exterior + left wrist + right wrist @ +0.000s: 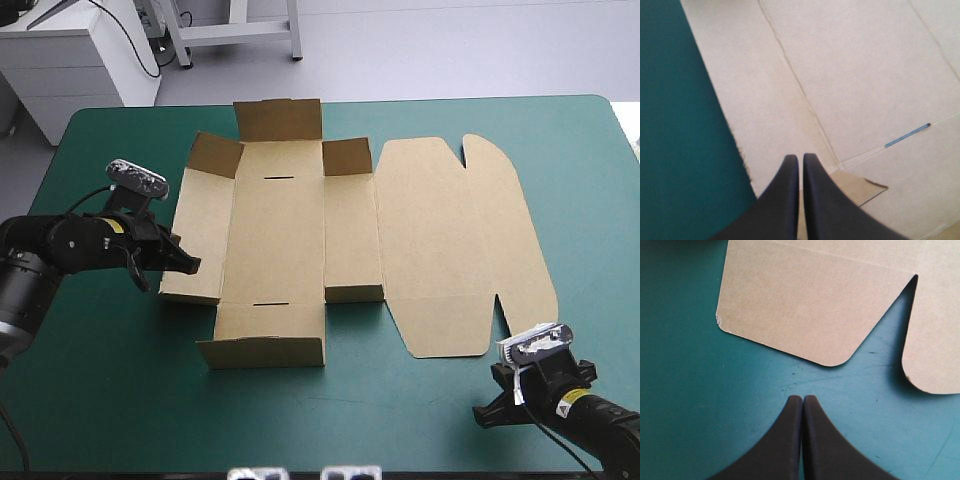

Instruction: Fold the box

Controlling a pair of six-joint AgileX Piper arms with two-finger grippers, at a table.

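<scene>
Brown box [280, 240] lying opened out as a cut sheet on the teal-green cover [120, 380]. Left gripper [801, 157]: black fingers drawn together to a narrow arch, nothing gripped. Its tips are over the sheet's outer side panel, whose free edge runs just beside them, and a slotted panel lies ahead. Whether the tips touch the board cannot be told. Right gripper [802, 397]: fingers likewise pressed together and empty. A rounded flap of the box lies ahead of its tips and apart from them, with bare cover between.
</scene>
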